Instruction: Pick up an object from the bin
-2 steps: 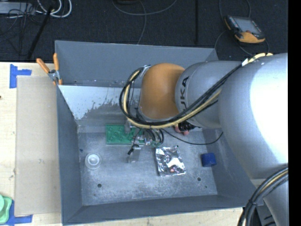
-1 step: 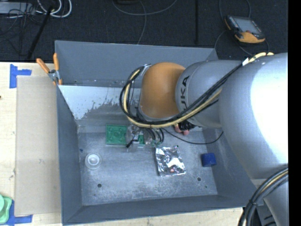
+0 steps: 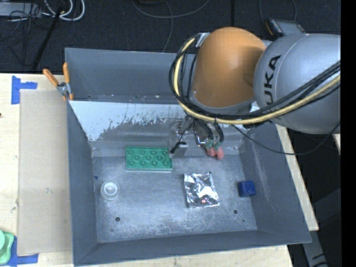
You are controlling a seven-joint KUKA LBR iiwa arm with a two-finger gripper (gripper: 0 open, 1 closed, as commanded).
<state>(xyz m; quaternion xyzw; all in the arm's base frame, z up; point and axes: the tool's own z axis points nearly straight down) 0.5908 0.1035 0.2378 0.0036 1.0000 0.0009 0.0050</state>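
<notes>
My gripper (image 3: 188, 137) hangs low over the back middle of the bin, mostly covered from above by the arm's orange dome. A flat green studded plate (image 3: 148, 159) lies just to its left, its right end close under the gripper. The small pink-red tips with a bit of green on top (image 3: 216, 152) are the gripper's own fingertips. A crumpled silver foil packet (image 3: 201, 190) lies in front of the gripper, towards the near side.
A small blue block (image 3: 246, 189) rests near the right wall. A small clear round cap (image 3: 110, 189) sits at the front left of the bin floor. The arm and its cables reach in from the right, over the back right corner.
</notes>
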